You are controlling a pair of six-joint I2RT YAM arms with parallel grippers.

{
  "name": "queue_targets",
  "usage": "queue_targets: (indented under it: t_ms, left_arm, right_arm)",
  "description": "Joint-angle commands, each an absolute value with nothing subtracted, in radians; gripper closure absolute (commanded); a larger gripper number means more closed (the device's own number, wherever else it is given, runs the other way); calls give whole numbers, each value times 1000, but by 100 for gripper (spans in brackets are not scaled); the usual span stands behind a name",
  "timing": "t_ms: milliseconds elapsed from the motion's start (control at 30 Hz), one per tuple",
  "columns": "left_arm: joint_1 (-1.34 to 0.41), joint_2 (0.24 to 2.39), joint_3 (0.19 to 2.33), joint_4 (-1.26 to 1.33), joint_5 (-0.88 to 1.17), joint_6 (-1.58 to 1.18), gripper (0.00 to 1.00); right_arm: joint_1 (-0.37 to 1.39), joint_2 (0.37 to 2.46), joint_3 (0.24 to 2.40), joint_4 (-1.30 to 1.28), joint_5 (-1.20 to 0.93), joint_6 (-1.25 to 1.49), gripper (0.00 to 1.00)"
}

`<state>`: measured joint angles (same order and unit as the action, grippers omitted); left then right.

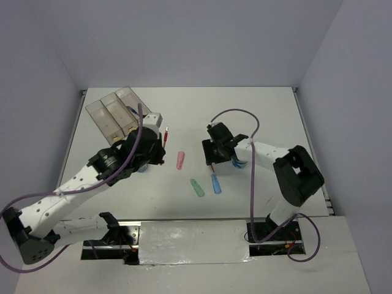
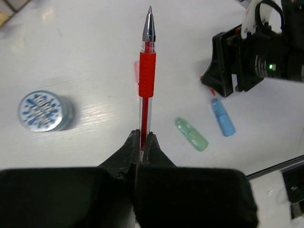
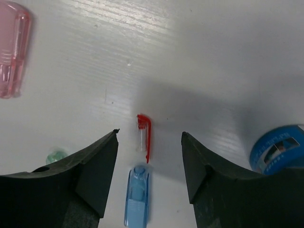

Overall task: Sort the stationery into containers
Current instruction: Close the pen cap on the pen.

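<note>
My left gripper [image 1: 160, 146] is shut on a red pen [image 1: 165, 136] and holds it above the table; in the left wrist view the pen [image 2: 147, 80] points away from the closed gripper [image 2: 142, 141]. My right gripper [image 1: 214, 157] is open, and its jaws straddle a small red pen cap [image 3: 145, 137] lying on the table, with the blue bar [image 3: 137, 194] just in front of it. The pink bar [image 1: 180, 160], green bar [image 1: 196, 187] and blue bar [image 1: 216, 184] lie mid-table. One tape roll [image 2: 42, 110] lies near the left arm, another [image 3: 278, 149] by the right gripper. The three clear containers [image 1: 103, 115] stand at the far left.
A thin blue object [image 1: 132, 111] lies in the rightmost bin. Purple cables loop over both arms. The pink bar [image 3: 12, 57] lies far left in the right wrist view, and the right gripper [image 2: 237, 61] shows at the upper right of the left wrist view.
</note>
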<state>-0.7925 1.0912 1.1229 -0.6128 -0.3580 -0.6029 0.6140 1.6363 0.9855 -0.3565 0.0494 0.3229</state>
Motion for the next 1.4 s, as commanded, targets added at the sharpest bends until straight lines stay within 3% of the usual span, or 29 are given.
queue_targets:
  t_ms: [0, 267, 400, 467, 633, 800, 867, 933, 1367]
  left_arm:
    - [-793, 973, 1086, -716, -423, -526, 100]
    - [-793, 772, 950, -695, -410, -486, 100]
    - [-793, 758, 946, -683, -413, -482, 100]
    - [-793, 770, 948, -690, -413, -483, 100]
    - [-793, 766, 948, -693, -416, -486, 100]
    - [-793, 750, 942, -692, -417, -491, 100]
    - [-793, 746, 942, -690, -419, -491, 100]
    - [-793, 747, 940, -689, -417, -491, 100]
    - [-792, 721, 934, -658, -374, -476, 100]
  right_arm:
    - [626, 1700, 1052, -330, 57, 310, 38]
    - [650, 1767, 1085, -359, 92, 318, 45]
    - [666, 1766, 1063, -380, 113, 327, 47]
    - [670, 1767, 1054, -399, 130, 327, 55]
    - [695, 1755, 1023, -422, 158, 339, 60]
    - [699, 1760, 1009, -422, 120, 341, 77]
    - [701, 1750, 989, -396, 101, 344, 93]
    - [699, 1747, 991, -381, 88, 344, 100]
    - [687, 1614, 1060, -236, 193, 390, 100]
